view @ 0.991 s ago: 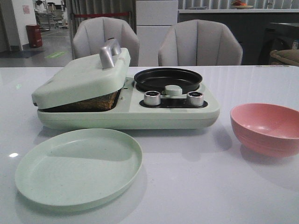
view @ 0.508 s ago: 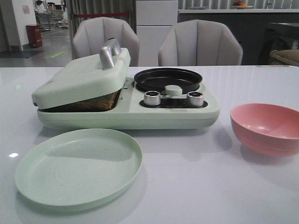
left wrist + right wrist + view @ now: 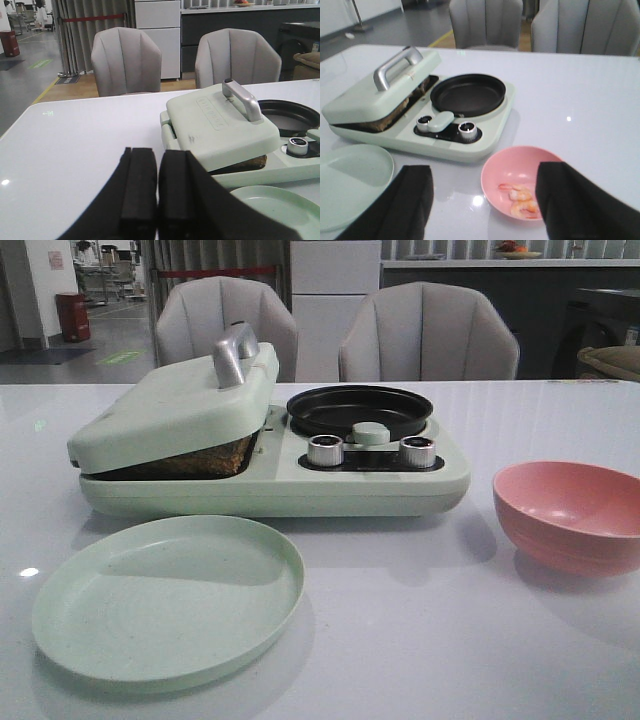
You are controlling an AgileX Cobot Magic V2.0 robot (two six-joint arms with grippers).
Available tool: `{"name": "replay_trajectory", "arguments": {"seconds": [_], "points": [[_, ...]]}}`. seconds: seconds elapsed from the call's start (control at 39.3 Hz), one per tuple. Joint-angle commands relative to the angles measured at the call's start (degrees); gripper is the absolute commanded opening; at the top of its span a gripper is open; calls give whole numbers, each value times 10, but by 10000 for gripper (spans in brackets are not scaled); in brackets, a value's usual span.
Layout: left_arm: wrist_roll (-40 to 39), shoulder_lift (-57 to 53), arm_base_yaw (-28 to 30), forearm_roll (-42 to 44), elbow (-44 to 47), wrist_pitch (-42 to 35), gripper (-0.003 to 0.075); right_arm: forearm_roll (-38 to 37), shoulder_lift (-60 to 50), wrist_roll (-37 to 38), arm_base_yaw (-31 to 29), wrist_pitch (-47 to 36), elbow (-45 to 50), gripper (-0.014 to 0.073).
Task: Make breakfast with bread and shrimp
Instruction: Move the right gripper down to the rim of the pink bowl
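1. Shrimp (image 3: 522,196) lie in the pink bowl (image 3: 506,169), low in the right wrist frame.
2. Bread (image 3: 195,459) sits under the sandwich maker's tilted lid (image 3: 175,405), left of centre.
3. Left fingers (image 3: 145,187) pressed together, empty.
4. Right fingers (image 3: 412,200) spread wide, empty.

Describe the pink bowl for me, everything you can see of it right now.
The pink bowl is a round, matte, plastic-looking dish with a plain rim, standing upright on the white table, to the right of the pale green breakfast maker and apart from it. The right wrist view shows a few small curled pink-orange shrimp lying together on its bottom; from the front its wall hides them. Nothing else touches it. The right gripper is open and well back from it, not touching.
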Motion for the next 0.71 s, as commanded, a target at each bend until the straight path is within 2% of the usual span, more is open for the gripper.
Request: {"name": "replay_trajectory", "arguments": {"seconds": [0.0,0.3,0.53,0.69], "points": [[-6,3,-11,-5,-15,-49,114,-2,85,-2,-4,-7,-67,540],[-2,3,-15,-5,-15,-49,114,32,290,-1,-26,37,-201,540],[-2,3,-15,-5,-15,-49,114,40,392,-4,-127,72,-269,540],[-2,3,-15,-5,-15,-49,114,86,449,-45,-182,79,-287,540]]}}
